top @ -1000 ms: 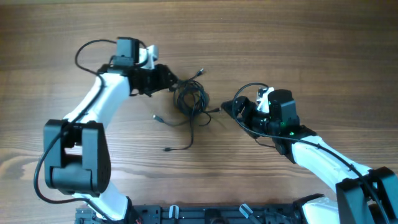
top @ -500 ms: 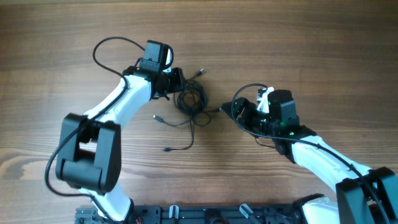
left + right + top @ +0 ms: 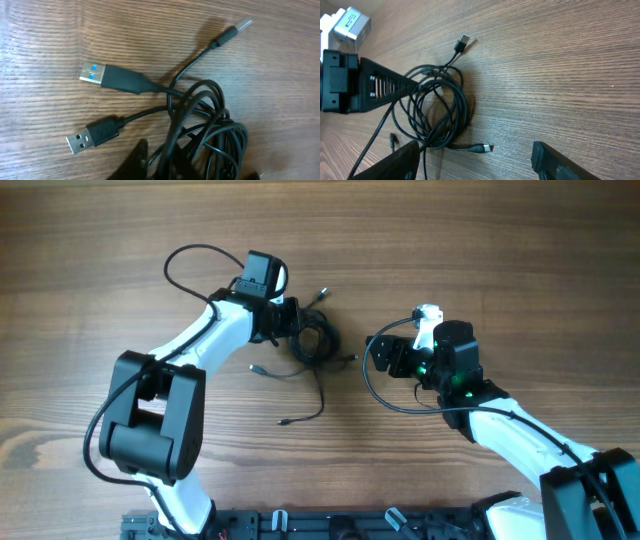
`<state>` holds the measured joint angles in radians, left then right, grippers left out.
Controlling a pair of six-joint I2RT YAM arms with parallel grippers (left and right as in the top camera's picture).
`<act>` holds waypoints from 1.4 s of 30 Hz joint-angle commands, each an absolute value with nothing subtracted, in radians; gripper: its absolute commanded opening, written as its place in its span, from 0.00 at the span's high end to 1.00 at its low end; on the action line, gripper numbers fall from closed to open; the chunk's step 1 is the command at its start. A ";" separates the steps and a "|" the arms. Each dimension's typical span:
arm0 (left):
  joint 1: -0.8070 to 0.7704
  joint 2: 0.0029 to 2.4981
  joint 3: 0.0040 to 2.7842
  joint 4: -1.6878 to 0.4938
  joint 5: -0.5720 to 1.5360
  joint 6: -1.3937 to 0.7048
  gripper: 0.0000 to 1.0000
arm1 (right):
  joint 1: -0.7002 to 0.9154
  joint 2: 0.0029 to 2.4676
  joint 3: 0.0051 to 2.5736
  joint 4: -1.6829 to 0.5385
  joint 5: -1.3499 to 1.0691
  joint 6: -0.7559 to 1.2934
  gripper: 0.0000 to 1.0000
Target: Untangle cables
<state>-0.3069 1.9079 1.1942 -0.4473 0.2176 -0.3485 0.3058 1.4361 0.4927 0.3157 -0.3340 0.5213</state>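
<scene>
Several thin black cables (image 3: pixel 312 338) lay in a loose, tangled coil near the middle of the wooden table (image 3: pixel 520 250), with their ends spreading out on different sides. The left gripper (image 3: pixel 292 320) was at the coil's left edge, and in the right wrist view one of its dark fingers (image 3: pixel 387 86) reached in among the loops, strands crossing it. In the left wrist view the coil's strands lay bunched between its fingers at the bottom edge, but it could not be told whether the jaws had actually clamped them or only stood around them. Beyond that bundle three plugs lay flat on the wood: a USB plug with a blue tongue (image 3: pixel 94 73), a second USB plug (image 3: pixel 80 143) just beside it, and a slim silvery-tipped plug (image 3: pixel 243 23) farther off. From overhead, one loose strand (image 3: pixel 318 402) trailed from the coil toward the robot's base and ended in a small plug, and a shorter one ended to the coil's left. The right gripper (image 3: pixel 384 358) was near the coil's right side, apart from it, with its jaws spread wide and holding nothing; a small plug end (image 3: pixel 485 148) lay on the table between its two fingers.
</scene>
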 commanded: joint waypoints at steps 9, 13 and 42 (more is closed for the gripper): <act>-0.317 1.919 1.152 -0.482 0.264 -0.296 0.67 | 0.341 1.524 0.499 0.432 -0.329 0.476 0.27; -0.326 1.919 1.144 -0.482 0.265 -0.296 0.67 | 0.353 1.581 0.499 0.529 -0.360 0.472 0.27; -0.340 1.776 1.209 -0.413 0.425 -0.037 0.44 | 0.370 1.661 0.499 0.658 -0.358 0.472 0.24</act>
<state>-0.3573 1.8633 1.1713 -0.4362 0.4103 0.0601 0.3660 1.6398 0.4927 0.6529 -0.3435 0.4870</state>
